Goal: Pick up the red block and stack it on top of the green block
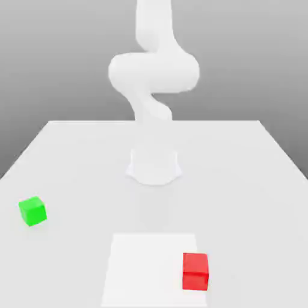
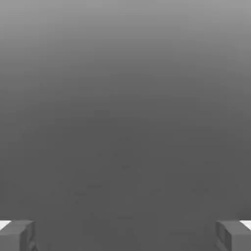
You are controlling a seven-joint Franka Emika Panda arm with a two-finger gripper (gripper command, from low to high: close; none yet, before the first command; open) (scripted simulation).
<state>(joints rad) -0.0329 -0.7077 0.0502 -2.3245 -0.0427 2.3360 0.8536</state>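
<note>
The red block (image 1: 195, 271) sits on the table near the front, toward the exterior view's right, on the edge of a paler square patch (image 1: 144, 264). Far off at the exterior view's left rests the green block (image 1: 32, 211), alone on the table. In the hand view my gripper (image 2: 125, 236) is open: its two grey fingertips (image 2: 17, 235) stand wide apart with nothing between them, and plain grey background lies beyond. The white arm (image 1: 153, 72) rises from its base at the middle of the table, well behind both blocks.
The white table (image 1: 240, 180) stretches from the front to a far edge behind the arm's round base (image 1: 154, 167). A wide stretch of bare surface separates the two blocks.
</note>
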